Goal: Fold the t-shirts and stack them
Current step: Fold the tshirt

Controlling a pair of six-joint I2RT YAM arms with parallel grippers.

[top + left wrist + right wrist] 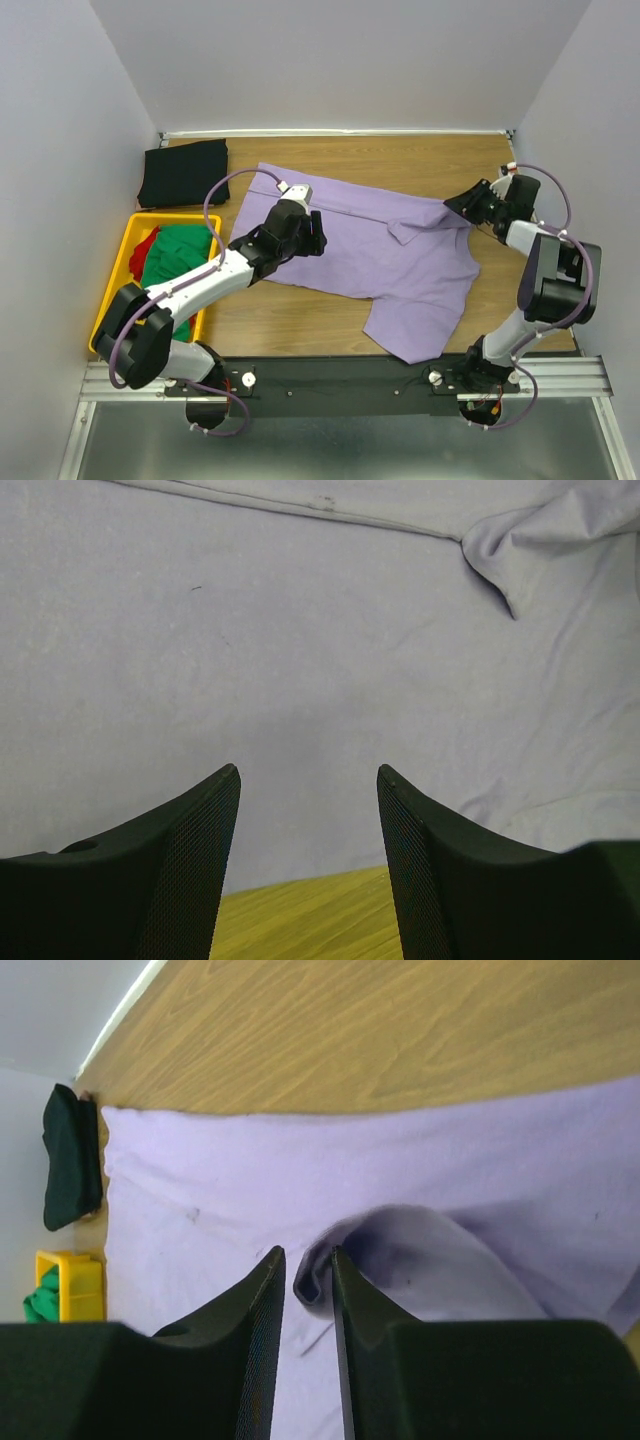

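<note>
A large lavender t-shirt [380, 250] lies spread on the wooden table [300, 320]. My right gripper [452, 205] is at its right shoulder; in the right wrist view the gripper [307, 1252] has its jaws drawn close on a raised fold of the lavender t-shirt [400, 1250]. My left gripper [318, 232] hovers over the shirt's left part. In the left wrist view this gripper [308, 772] stands open and empty above the flat lavender cloth [300, 630]. A folded black t-shirt [185, 172] lies at the back left. Green [180, 255] and red [145, 248] t-shirts sit in the crate.
A yellow plastic crate [115, 270] stands at the table's left edge, beside my left arm. White walls enclose the back and both sides. The shirt's lower sleeve reaches the near edge by the black base rail [340, 375].
</note>
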